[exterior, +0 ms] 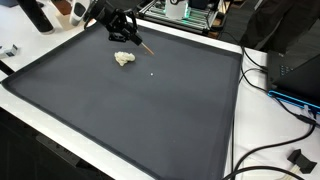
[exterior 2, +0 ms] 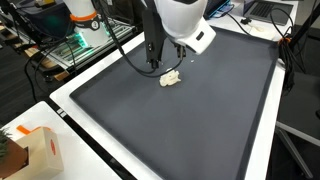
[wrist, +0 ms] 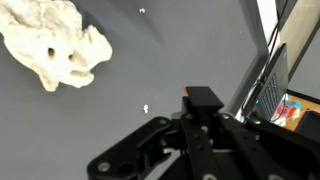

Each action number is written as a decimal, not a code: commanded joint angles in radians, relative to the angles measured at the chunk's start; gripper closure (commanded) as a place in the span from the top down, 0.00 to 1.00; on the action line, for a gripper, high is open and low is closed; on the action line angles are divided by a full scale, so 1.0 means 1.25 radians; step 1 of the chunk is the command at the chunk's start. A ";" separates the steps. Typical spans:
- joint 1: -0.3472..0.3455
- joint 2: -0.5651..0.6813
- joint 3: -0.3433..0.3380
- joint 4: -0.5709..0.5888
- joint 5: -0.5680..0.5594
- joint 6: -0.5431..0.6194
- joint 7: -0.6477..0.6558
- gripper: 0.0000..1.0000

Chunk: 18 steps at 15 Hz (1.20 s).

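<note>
A white lumpy object (exterior: pixel 124 59) with small holes lies on a dark grey mat (exterior: pixel 150 120), near the mat's far edge. It also shows in an exterior view as the white lump (exterior 2: pixel 171 78), and fills the upper left of the wrist view (wrist: pixel 55 45). My gripper (exterior: pixel 128 33) hovers just beyond it, a little above the mat, fingers (wrist: pixel 203 100) closed together. A thin orange-brown stick (exterior: pixel 147 47) juts from the gripper toward the mat; only a sliver of it shows in the wrist view. In an exterior view the arm (exterior 2: pixel 178 25) hides most of the gripper.
A tiny white speck (exterior: pixel 152 72) lies on the mat beside the lump. A white table border (exterior: pixel 238 110) frames the mat. Cables (exterior: pixel 275 90) and a black box (exterior: pixel 300 65) sit to one side, electronics (exterior: pixel 185 12) behind, and a cardboard box (exterior 2: pixel 35 150) at a corner.
</note>
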 commanded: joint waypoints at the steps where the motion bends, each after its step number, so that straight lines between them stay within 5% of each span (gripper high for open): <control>1: -0.026 0.042 0.012 0.030 0.039 -0.046 -0.020 0.03; 18: -0.020 0.107 0.004 0.052 0.051 -0.049 0.156 0.03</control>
